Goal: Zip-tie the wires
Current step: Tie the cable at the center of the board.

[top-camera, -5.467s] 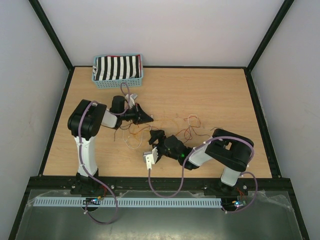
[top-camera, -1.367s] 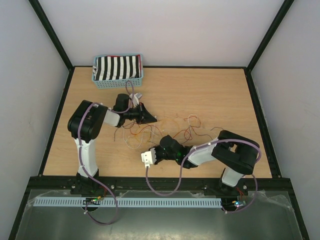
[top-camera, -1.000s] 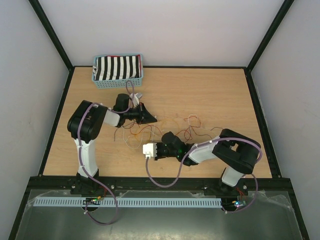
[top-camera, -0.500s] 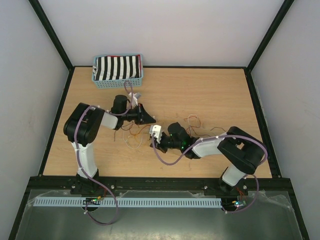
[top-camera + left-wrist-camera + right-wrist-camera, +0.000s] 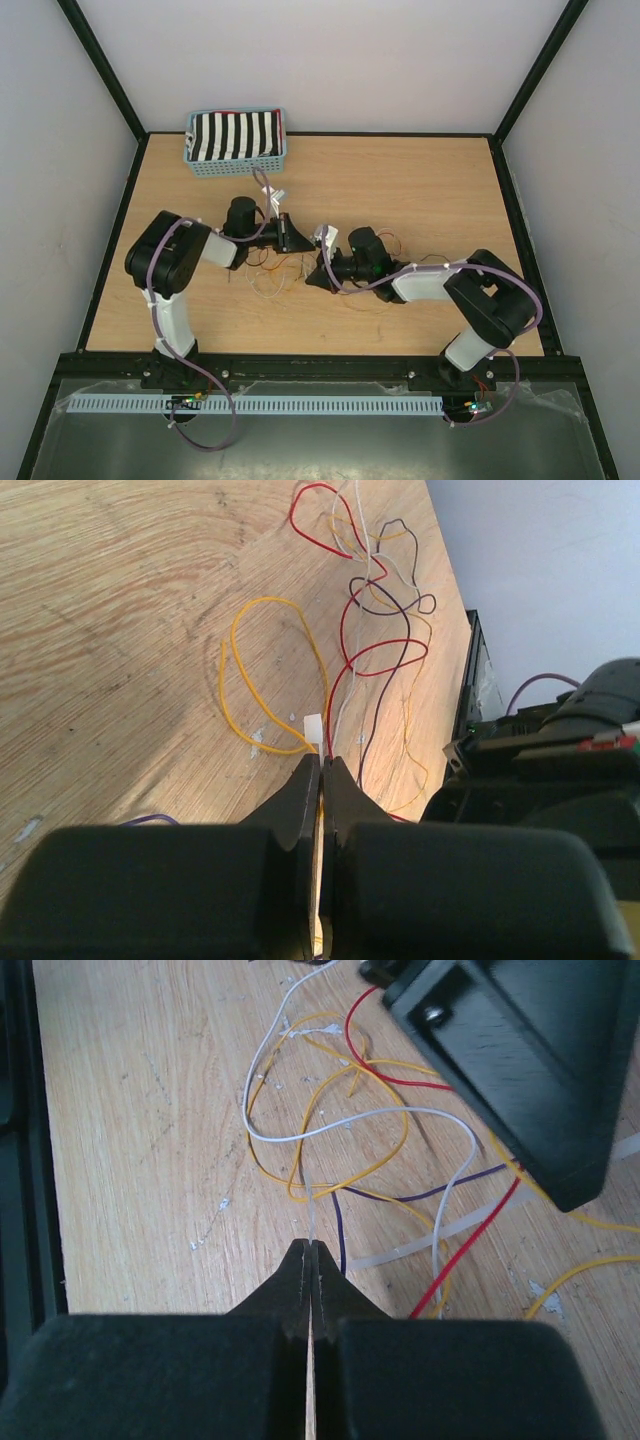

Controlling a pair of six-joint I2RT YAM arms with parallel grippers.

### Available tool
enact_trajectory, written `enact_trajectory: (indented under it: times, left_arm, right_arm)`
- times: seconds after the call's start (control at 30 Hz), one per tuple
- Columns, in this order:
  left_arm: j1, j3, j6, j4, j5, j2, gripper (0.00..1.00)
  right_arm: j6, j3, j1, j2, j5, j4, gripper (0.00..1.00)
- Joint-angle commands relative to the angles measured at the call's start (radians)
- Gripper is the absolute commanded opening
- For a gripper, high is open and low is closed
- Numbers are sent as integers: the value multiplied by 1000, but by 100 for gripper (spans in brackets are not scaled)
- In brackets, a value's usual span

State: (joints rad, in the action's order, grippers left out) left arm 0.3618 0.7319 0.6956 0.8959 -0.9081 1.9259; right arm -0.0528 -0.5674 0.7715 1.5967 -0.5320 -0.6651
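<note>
A pale strand point(image 5: 311, 1222) is pinched by the black right gripper point(image 5: 310, 1250). Around it, thin multicoloured wires point(image 5: 350, 1125) are strewn over the wooden table point(image 5: 140, 1110).

Lab test cell: white walls point(image 5: 330, 60), black-framed wooden table point(image 5: 420, 180).

A pale wooden table point(image 5: 430, 180) with visible grain spreads out on every side of the left gripper point(image 5: 303, 241) and the right gripper point(image 5: 312, 283). Beyond the left gripper, in the far left corner, stands a blue basket point(image 5: 237, 166) holding a black-and-white striped cloth point(image 5: 235, 135). Plain whitish walls point(image 5: 330, 60) rise behind and to both sides, edged by black frame bars point(image 5: 105, 72). On the near side of both grippers, past the table's edge, lies a grey sheet point(image 5: 330, 445), probably metal, with a white slotted strip point(image 5: 250, 404) along it. The light is soft and even.
</note>
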Motion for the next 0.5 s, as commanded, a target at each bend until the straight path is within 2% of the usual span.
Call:
enact_trajectory:
  times: [0.0,0.47]
  left_arm:
    - [6,-45,-56,148,4,-47,0]
    - [42,-157,-189,356,27,-108,0]
  right_arm:
    - [-75,-50,-35,-25,-68,79,0]
    - [-123,-173,-88,-27,-210,330,0]
